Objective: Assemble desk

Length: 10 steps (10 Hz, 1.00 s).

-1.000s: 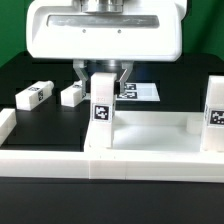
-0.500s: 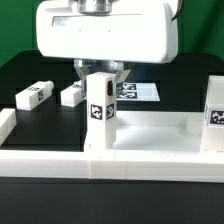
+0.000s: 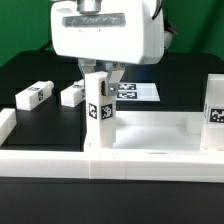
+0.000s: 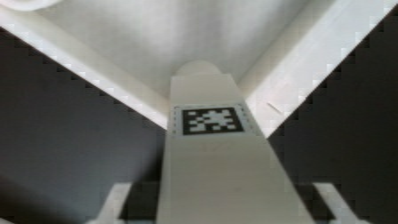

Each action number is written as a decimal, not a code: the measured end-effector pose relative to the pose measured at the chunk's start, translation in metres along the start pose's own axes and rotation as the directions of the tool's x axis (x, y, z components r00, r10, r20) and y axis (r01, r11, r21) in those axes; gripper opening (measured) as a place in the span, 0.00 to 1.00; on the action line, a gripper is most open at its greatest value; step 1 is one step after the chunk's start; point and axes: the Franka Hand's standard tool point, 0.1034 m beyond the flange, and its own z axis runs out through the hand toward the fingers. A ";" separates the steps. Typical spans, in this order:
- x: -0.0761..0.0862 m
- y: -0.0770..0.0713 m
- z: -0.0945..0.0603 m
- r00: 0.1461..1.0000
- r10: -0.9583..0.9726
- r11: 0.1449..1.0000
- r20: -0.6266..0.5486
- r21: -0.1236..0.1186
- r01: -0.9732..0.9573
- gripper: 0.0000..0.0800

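The gripper (image 3: pixel 101 72) hangs straight over the desk top (image 3: pixel 150 126), its two fingers (image 3: pixel 86 70) pinching the top end of an upright leg (image 3: pixel 99 112). The leg stands on the tray left of centre in the exterior view, tag facing the camera. From the wrist view the same leg runs straight out from between the fingers (one showing on either flank) to the white tray below. A second leg (image 3: pixel 214 110) stands at the exterior view's right edge. Two loose legs (image 3: pixel 33 95) (image 3: pixel 72 95) lie on the black table (image 3: pixel 30 70), and the marker board (image 3: pixel 140 92) lies behind the gripper.
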 end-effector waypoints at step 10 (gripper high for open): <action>-0.004 -0.008 -0.001 0.741 -0.671 0.741 -0.004 0.009 0.671 0.81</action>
